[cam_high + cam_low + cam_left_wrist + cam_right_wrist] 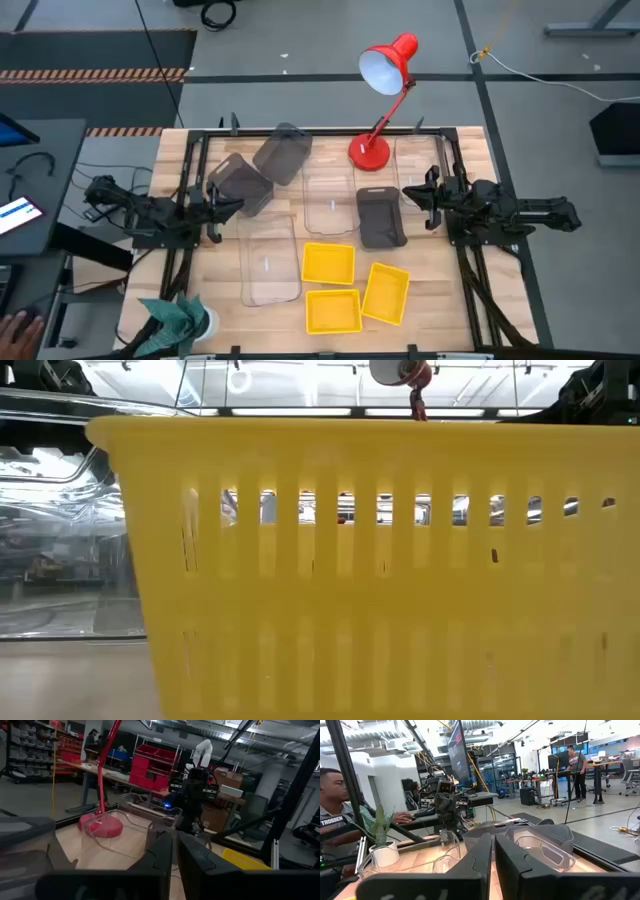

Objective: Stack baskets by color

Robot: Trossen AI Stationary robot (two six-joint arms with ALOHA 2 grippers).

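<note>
Red desk lamp (385, 95), potted plant (180, 318)

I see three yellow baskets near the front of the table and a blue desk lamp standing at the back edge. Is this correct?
Not quite: the desk lamp is red, not blue, as the high view shows. The rest holds: it stands at the back edge of the table, and the three yellow baskets lie near the front.

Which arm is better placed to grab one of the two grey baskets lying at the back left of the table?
Left, probably. The left gripper rests shut right beside the two grey baskets at back left. The right gripper, also shut, sits across the table next to the third grey basket.
</note>
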